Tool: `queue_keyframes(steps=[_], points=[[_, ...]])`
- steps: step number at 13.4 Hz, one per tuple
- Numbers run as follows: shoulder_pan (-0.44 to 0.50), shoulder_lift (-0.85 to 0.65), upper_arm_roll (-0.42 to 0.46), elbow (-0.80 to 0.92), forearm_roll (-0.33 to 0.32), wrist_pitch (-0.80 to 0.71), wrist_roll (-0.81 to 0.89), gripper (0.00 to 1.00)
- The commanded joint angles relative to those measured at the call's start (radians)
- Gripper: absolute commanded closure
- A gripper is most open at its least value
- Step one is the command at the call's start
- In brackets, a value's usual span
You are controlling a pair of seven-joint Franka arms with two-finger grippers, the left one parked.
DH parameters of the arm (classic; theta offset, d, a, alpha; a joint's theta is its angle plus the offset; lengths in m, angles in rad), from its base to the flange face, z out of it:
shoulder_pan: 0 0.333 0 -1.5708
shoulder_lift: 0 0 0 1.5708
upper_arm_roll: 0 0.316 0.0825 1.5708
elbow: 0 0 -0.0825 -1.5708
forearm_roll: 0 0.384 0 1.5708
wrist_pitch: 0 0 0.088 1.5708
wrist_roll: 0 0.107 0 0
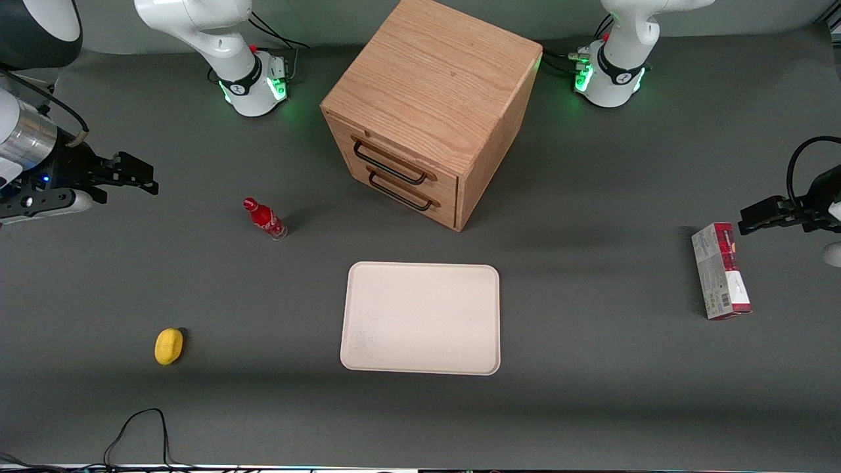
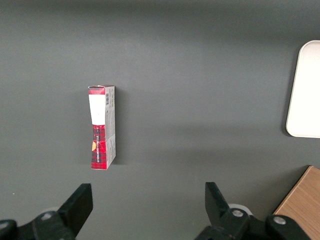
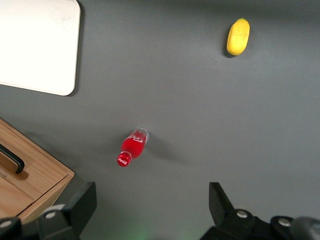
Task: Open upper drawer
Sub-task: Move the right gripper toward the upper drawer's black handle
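claw spread wide, holding nothing, hovering at working arm's end of table | light-oak upper drawer with black wire handle shut, well apart | risk: hooking the matching lower drawer just beneath

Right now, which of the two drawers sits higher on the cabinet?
The upper drawer, directly under the cabinet top; its black handle lies above the lower drawer. Both look closed. The hand hangs open toward the working arm's end, away from both.

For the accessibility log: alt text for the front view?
Oak cabinet stands with its upper drawer shut; the open gripper hovers toward the working arm's end. A red bottle, lemon and pale tray lie nearer the camera.
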Motion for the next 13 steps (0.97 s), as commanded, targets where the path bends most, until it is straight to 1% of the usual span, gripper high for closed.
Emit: queue_keyframes(steps=[1,7,9,11,13], points=[[0.011,-0.014,-0.006,0.014,0.000,-0.054,0.034,0.00],[0.027,0.018,0.000,0.025,0.003,-0.053,0.021,0.00],[0.027,0.018,0.026,0.026,0.001,-0.053,0.024,0.00],[0.028,0.019,0.032,0.025,-0.002,-0.053,0.025,0.00],[0.027,0.028,0.048,0.029,0.007,-0.050,0.035,0.00]])
